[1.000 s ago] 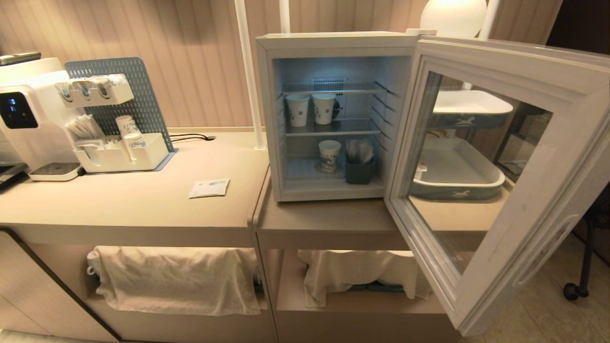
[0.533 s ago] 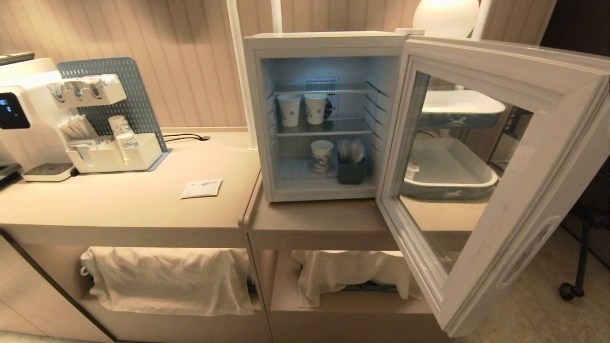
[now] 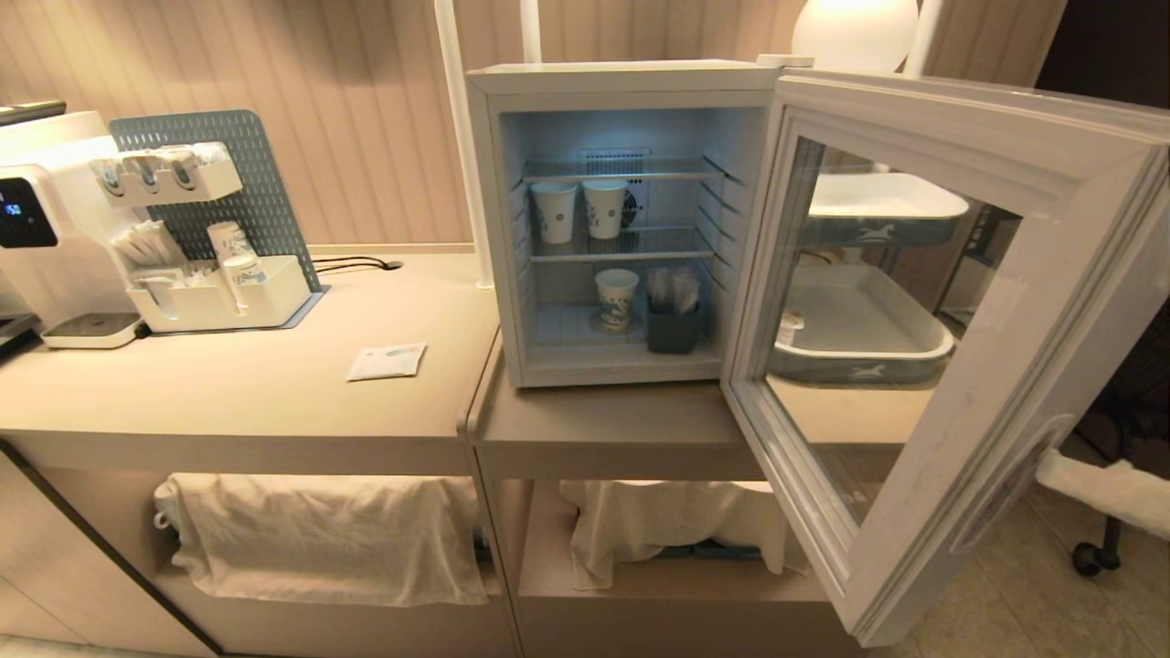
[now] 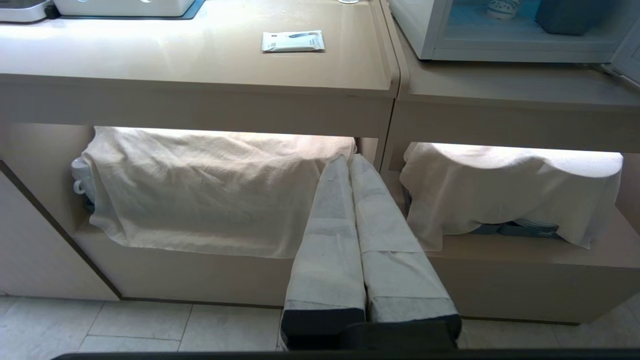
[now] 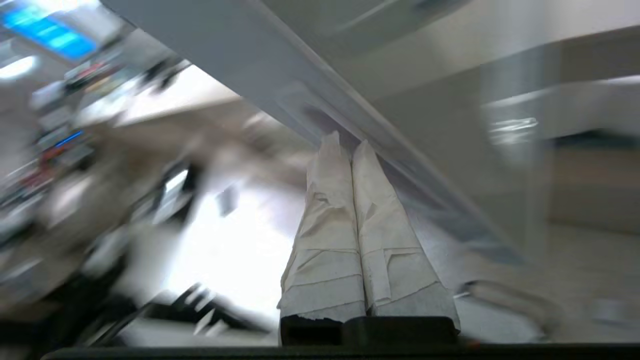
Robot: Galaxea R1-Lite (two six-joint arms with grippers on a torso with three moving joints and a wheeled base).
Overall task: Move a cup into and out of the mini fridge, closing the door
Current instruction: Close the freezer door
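Observation:
The white mini fridge [image 3: 622, 78] stands on the counter with its glass-fronted door [image 3: 1005, 119] swung wide to the right. Inside, two paper cups [image 3: 554, 212] share the middle wire shelf. A third cup [image 3: 617, 298] stands on the bottom beside a dark holder [image 3: 674, 329]. My right gripper [image 3: 1047, 466], wrapped in white, pokes in at the lower right, just outside the door's free edge; the right wrist view shows it shut [image 5: 345, 142] and empty, close under the door frame [image 5: 280, 65]. My left gripper [image 4: 348, 159] is shut and empty, low before the counter's under-shelves.
A white water dispenser [image 3: 37, 238] and an organiser with cups [image 3: 219, 292] stand at the counter's left. A small packet [image 3: 387, 361] lies mid-counter. Cloths [image 3: 320, 535] cover the lower shelves. Stacked trays [image 3: 868, 329] show through the door glass. A chair castor [image 3: 1088, 557] stands at the right.
The whole head picture shifted slightly left early on, so the camera moved. My right gripper has risen into view at the lower right beside the door; the left has not moved.

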